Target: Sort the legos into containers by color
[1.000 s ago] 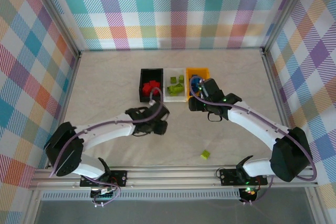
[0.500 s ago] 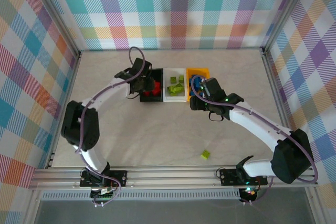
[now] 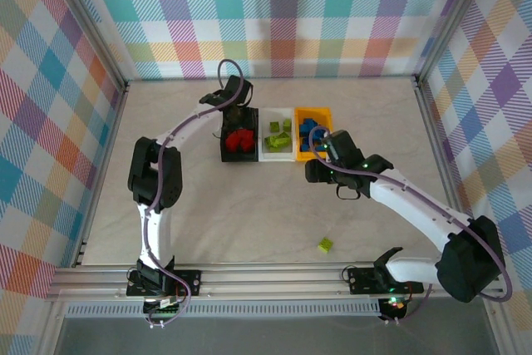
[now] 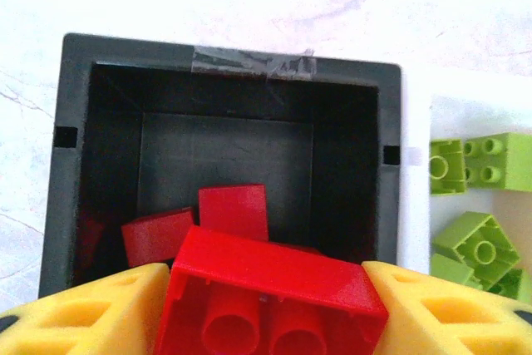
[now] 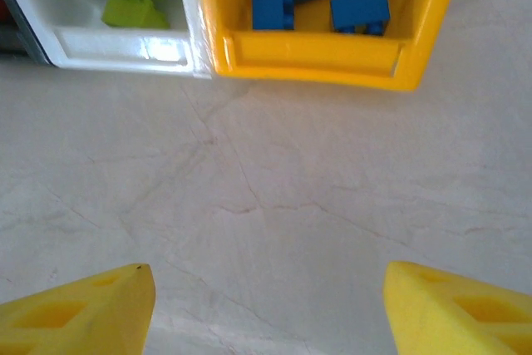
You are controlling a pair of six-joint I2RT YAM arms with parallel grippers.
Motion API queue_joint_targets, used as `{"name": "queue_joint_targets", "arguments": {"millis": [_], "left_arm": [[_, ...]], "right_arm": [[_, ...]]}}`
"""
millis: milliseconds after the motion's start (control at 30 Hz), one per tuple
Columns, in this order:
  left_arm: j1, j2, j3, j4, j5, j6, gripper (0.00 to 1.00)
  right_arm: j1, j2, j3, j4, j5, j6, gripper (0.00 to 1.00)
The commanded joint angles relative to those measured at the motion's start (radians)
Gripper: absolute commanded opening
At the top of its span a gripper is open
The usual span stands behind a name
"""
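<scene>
The left hand point(image 3: 236, 114) has swung up-frame and now grips a red lego point(image 4: 274, 276) over the black bin point(image 4: 224, 51), ready to drop, while the right hand point(image 5: 268, 272) gapes empty near the orange bin point(image 5: 316, 60).

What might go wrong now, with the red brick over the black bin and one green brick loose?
The red lego brick between the left gripper's fingers hides one wall of the black plastic bin, so a drop may clip the rim or bounce into the adjoining white bin. The loose lime green brick lies close to the arm bases, an awkward reach for the open right gripper.
</scene>
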Motion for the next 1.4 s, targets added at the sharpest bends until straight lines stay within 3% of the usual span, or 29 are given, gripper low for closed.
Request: {"name": "queue_joint_targets", "arguments": {"millis": [0, 233, 267, 300, 533, 733, 1100, 1367], "left_arm": [[0.009, 0.01, 0.03, -0.051, 0.008, -0.002, 0.68], [0.006, -0.161, -0.094, 0.041, 0.095, -0.054, 0.82], [0.003, -0.2, -0.133, 0.064, 0.109, -0.061, 0.97], [0.001, -0.248, -0.181, 0.094, 0.13, -0.073, 1.0], [-0.06, -0.583, -0.59, 0.28, 0.166, -0.174, 1.0], [-0.089, -0.784, -0.839, 0.326, 0.175, -0.228, 1.0], [-0.089, -0.921, -0.979, 0.309, 0.163, -0.239, 1.0], [-0.088, -0.914, -0.983, 0.292, 0.146, -0.236, 1.0]], "right_arm": [[-0.003, -0.03, -0.016, -0.053, -0.03, 0.027, 0.73], [-0.003, 0.005, -0.023, -0.168, -0.114, 0.057, 0.76], [-0.004, 0.009, -0.03, -0.187, -0.131, 0.064, 0.77], [-0.003, 0.016, -0.043, -0.203, -0.154, 0.07, 0.77], [0.005, 0.085, -0.15, -0.277, -0.311, 0.117, 0.75], [0.083, 0.155, -0.14, -0.315, -0.325, 0.142, 0.76], [0.221, 0.274, -0.154, -0.362, -0.341, 0.191, 0.74], [0.236, 0.292, -0.178, -0.312, -0.347, 0.207, 0.62]]}}
